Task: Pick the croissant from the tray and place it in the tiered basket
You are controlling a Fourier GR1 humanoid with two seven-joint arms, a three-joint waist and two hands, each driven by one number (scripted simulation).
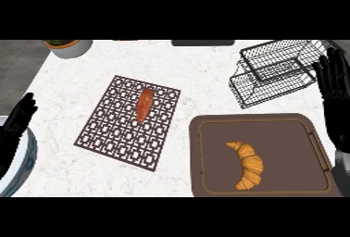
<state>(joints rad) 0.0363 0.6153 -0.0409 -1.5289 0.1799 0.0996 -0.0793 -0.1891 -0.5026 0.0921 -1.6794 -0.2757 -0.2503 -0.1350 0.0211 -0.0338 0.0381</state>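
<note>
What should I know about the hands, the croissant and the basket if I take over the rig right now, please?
Left hand: open, resting at the left edge, holding nothing.
Right hand: open, fingers up at the right edge beside the tiered basket, holding nothing.
Croissant: lying in the brown tray, untouched.
An orange-brown item lies on the patterned mat; not part of the job.
Done: nothing yet.
Left: grasp the croissant, lift it, place it in the basket.
</note>
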